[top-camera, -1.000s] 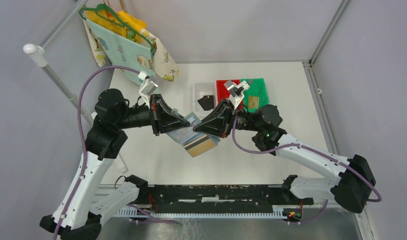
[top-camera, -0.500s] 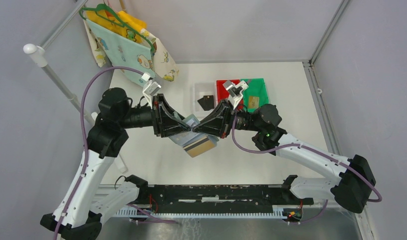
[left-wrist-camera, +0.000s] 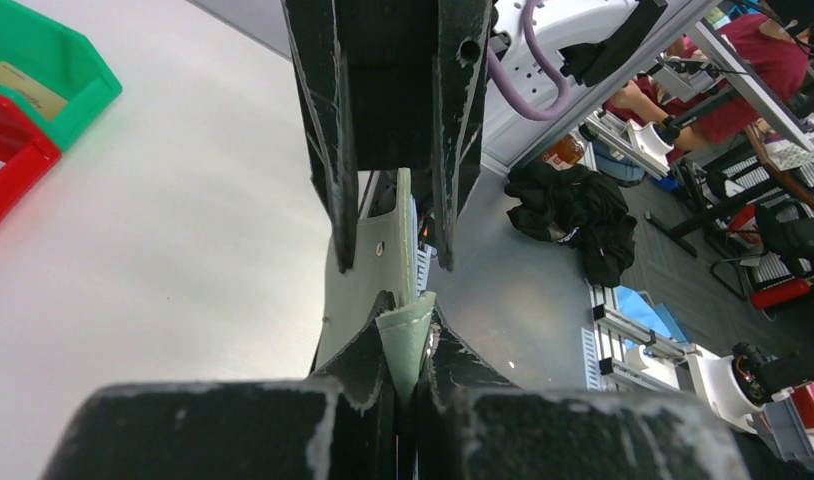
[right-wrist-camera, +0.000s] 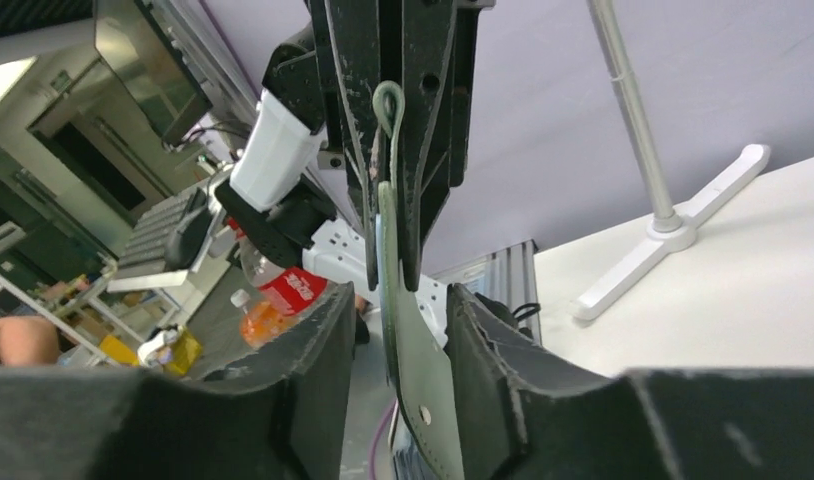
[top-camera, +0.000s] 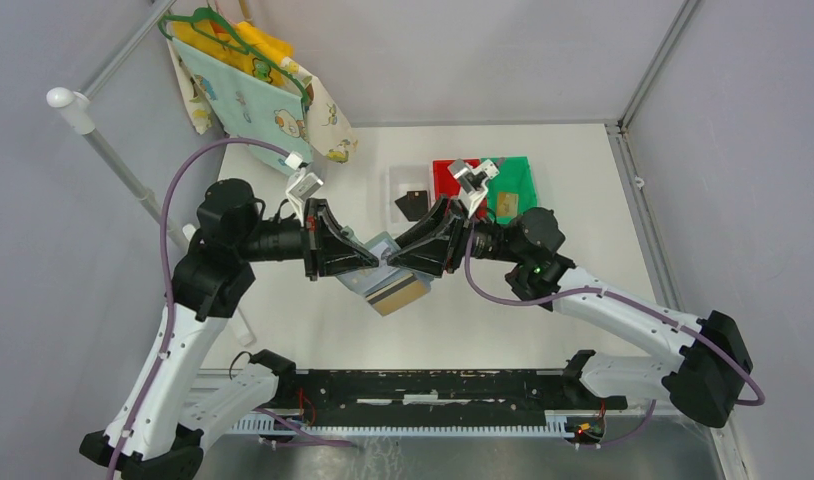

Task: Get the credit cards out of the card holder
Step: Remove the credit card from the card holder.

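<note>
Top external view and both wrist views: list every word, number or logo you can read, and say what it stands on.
Nothing can be read with certainty in any view.
On the bottle: a red label, too blurred to read.
On the credit cards: any print is too small to read.
On the hanging cloth: cartoon pictures only, no legible words.

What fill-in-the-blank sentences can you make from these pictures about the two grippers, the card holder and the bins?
The left gripper pinches the card holder, its fingers ___.
The right gripper straddles the holder's flap, its fingers ___.
The green bin holds a tan ___.
In the top view, the red bin sits just ___ of the green bin.
Missing words: shut; open; card; left.
</note>
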Available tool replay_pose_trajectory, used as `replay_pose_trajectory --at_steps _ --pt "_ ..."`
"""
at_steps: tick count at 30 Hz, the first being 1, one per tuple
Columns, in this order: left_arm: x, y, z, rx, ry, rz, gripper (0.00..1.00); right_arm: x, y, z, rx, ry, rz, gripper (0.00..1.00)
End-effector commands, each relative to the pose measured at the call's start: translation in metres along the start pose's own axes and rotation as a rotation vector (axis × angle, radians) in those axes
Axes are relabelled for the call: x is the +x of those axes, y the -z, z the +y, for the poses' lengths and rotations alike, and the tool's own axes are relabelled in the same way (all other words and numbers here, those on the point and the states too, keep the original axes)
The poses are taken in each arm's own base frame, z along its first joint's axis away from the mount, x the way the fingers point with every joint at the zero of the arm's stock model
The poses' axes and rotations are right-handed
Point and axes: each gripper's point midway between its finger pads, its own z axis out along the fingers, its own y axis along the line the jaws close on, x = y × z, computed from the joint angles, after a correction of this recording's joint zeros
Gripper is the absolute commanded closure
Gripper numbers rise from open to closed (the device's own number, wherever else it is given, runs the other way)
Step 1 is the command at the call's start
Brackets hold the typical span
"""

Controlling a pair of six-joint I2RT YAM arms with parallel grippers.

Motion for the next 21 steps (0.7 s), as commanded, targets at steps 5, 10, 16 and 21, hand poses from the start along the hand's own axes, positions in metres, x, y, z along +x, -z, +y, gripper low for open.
replay_pose_trajectory --at_steps 5,10,16,21 --pt "-0.009 0.001 0.028 -0.152 -0.013 -0.043 0.98 -0.072 0.029 -0.002 0.203 0.187 -0.180 0.27" --pt "-0.014 0.001 0.055 -0.252 0.039 -0.064 0.98 -0.082 0.043 -0.002 0.289 0.214 -0.218 0.22" --pt "-0.023 0.003 0.077 -0.278 0.133 -0.085 0.98 -0.046 0.037 -0.011 0.182 0.046 -0.174 0.22" --pt "-0.034 0.012 0.084 -0.230 0.209 -0.109 0.98 -0.023 0.034 -0.018 0.104 -0.069 -0.178 0.21"
